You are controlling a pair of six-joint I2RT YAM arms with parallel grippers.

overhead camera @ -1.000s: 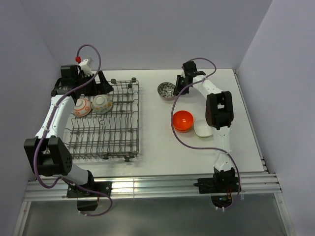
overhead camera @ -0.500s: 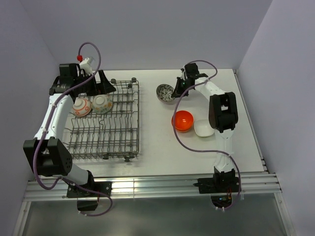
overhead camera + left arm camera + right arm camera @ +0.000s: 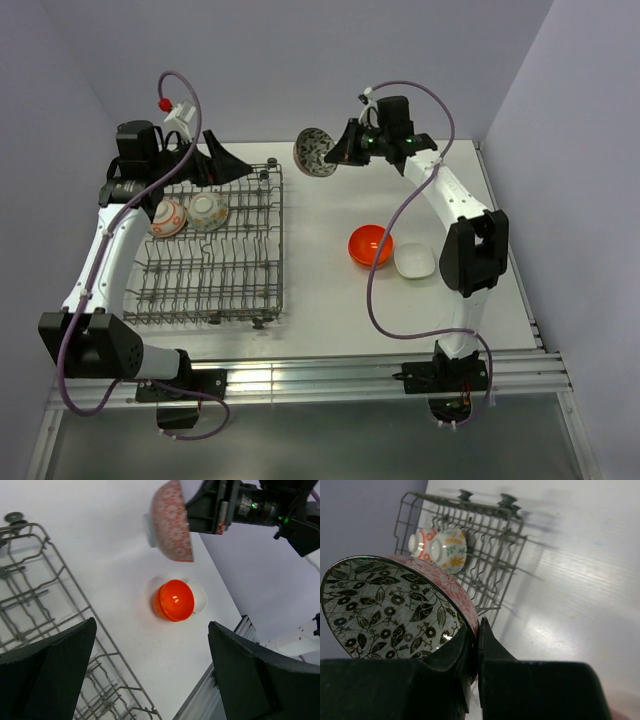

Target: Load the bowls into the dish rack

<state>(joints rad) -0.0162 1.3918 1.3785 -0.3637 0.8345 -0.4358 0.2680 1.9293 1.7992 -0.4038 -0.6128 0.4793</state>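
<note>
While clamping patterned bowl [image 3: 316, 152] rim in clenched right end effector [image 3: 340, 155], swing to released left end effector [image 3: 215, 168] for it to take over.

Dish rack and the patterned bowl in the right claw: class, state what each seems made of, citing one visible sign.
The dish rack looks like grey metal wire, possibly coated: thin bent rods, upright tines. The patterned bowl is probably glazed ceramic: glossy highlight on its leaf-printed interior.
</note>
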